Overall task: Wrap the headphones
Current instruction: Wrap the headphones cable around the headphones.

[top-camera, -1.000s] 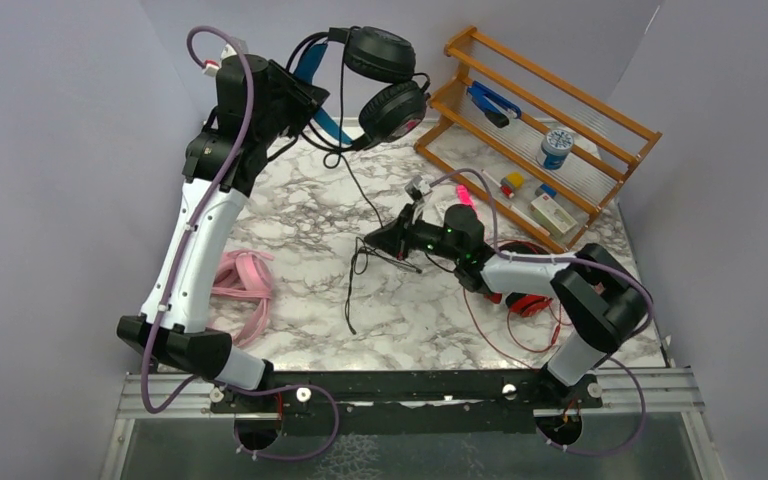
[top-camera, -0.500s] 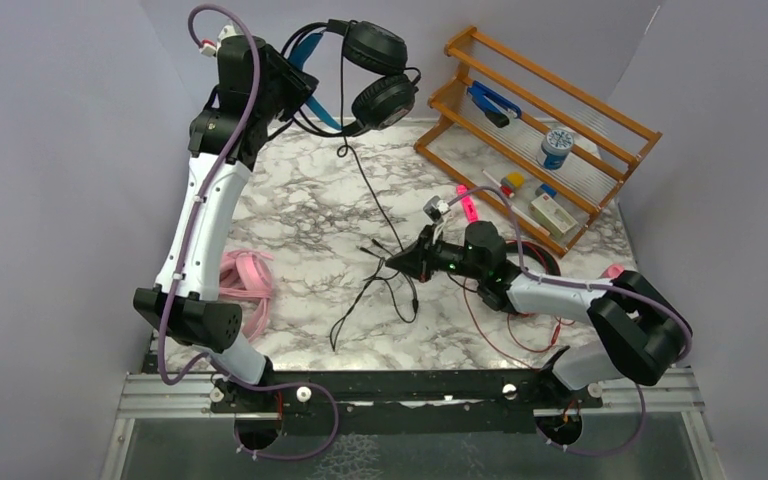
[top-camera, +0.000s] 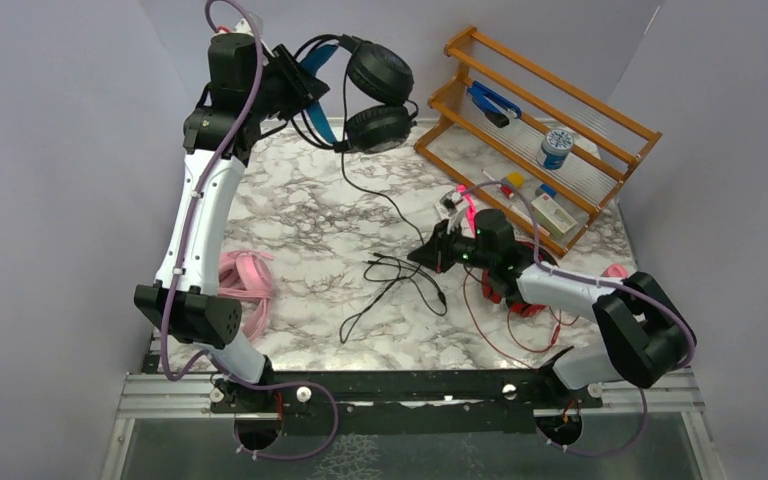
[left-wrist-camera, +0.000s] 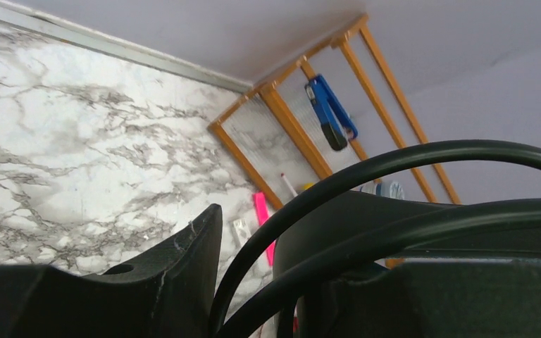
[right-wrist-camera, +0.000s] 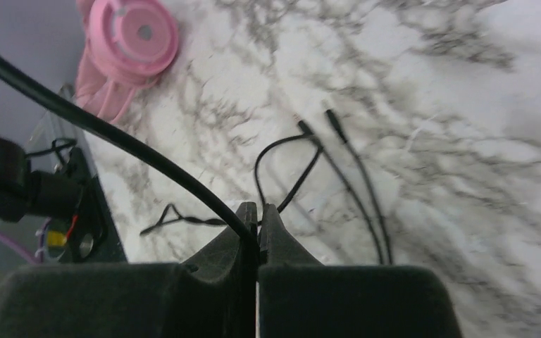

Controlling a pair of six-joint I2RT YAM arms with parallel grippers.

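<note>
**Right arm drawn to the right, cable in tow**

Moved in the last second: the right gripper (top-camera: pixel 420 256) has moved to the right and sunk lower above the marble. It has dragged the black cable (top-camera: pixel 400 280) along, and loose loops now trail mid-table. Its jaws are pressed together on that cable.

The left gripper (top-camera: pixel 305 88) has stayed at about the same height. It is clamped on the band of the black-and-blue headset (top-camera: pixel 380 78), which hangs high by the back wall with its cable dropping to the table.

Rack contents:
- upper shelf: a blue clip-like tool (top-camera: pixel 488 103)
- further down: a blue-lidded jar (top-camera: pixel 557 148)
- lowest shelf: a white box (top-camera: pixel 552 213) and small yellow and blue pieces

Surface: the white marble-patterned table (top-camera: pixel 300 215) has the pink headset (top-camera: pixel 245 280) lying at its left edge. The red headset (top-camera: pixel 530 303) lies under the right arm. Plain lavender walls stand on three sides.
</note>
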